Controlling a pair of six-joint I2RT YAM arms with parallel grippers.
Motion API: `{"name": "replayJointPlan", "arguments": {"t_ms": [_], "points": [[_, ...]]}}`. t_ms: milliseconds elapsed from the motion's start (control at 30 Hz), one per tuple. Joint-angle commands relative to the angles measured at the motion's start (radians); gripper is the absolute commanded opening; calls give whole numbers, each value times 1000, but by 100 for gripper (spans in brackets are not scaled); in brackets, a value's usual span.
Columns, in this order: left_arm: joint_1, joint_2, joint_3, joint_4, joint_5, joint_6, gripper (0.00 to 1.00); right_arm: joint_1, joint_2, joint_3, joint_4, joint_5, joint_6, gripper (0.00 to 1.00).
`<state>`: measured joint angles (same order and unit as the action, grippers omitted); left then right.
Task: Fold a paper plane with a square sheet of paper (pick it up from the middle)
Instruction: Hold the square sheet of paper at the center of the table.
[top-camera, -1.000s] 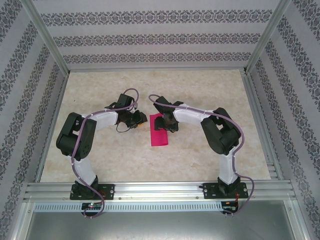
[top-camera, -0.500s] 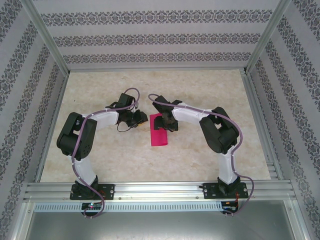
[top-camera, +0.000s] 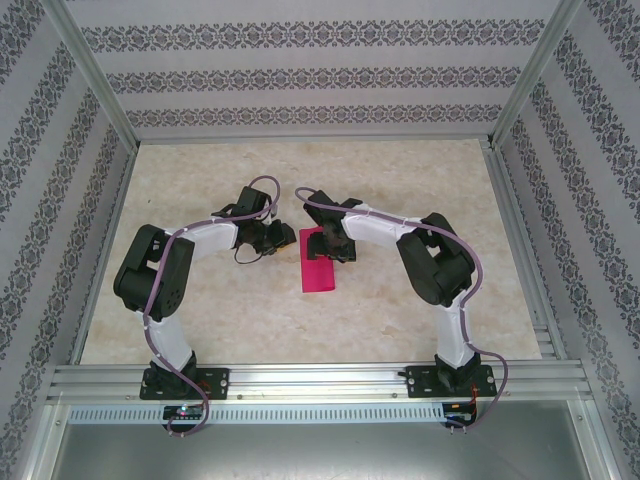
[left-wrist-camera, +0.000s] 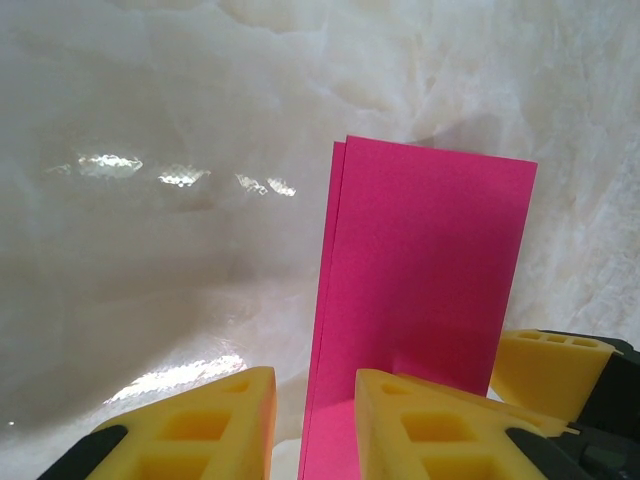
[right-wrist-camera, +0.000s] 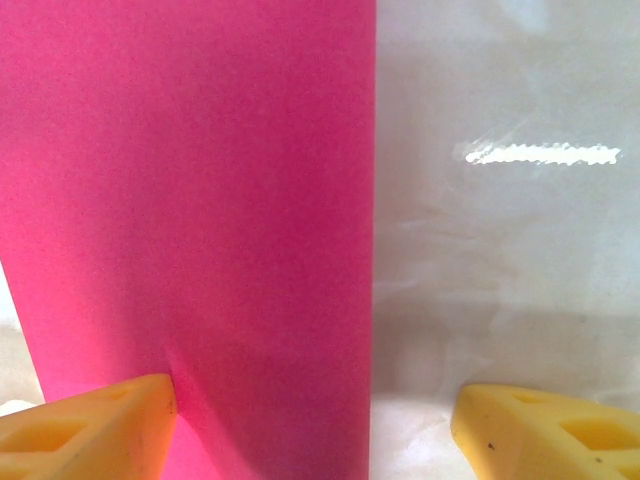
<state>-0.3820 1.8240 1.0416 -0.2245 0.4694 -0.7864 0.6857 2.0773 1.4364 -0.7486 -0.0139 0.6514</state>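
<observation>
Pink paper (top-camera: 320, 272), folded to a strip, lies flat at the middle of the table (top-camera: 200, 320); from above, your left gripper (top-camera: 283, 240) and right gripper (top-camera: 326, 246) flank its far end. Left wrist: fingers (left-wrist-camera: 190, 430) narrowly apart over its edge, holding nothing. Right wrist: fingers (right-wrist-camera: 550, 430) wide, straddling its edge, empty.

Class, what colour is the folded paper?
Bright magenta-pink; the paper shows best in the left wrist view.

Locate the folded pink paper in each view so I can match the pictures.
Top external: pink paper at the centre of the pale marbled table.
Left wrist: pink paper right of centre, rising from the bottom edge.
Right wrist: pink paper across the left half.
Shared landmark: the marbled table beside its long edge.
</observation>
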Motion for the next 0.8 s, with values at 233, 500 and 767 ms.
{"name": "replayJointPlan", "arguments": {"t_ms": [233, 500, 767], "points": [[-21, 23, 41, -3, 0, 30, 28, 9, 183, -57, 76, -46, -33, 79], [-26, 38, 49, -4, 14, 27, 26, 11, 189, -51, 69, -43, -36, 79], [-35, 73, 55, 39, 80, -4, 12, 10, 195, -50, 64, -41, -28, 79]]}}
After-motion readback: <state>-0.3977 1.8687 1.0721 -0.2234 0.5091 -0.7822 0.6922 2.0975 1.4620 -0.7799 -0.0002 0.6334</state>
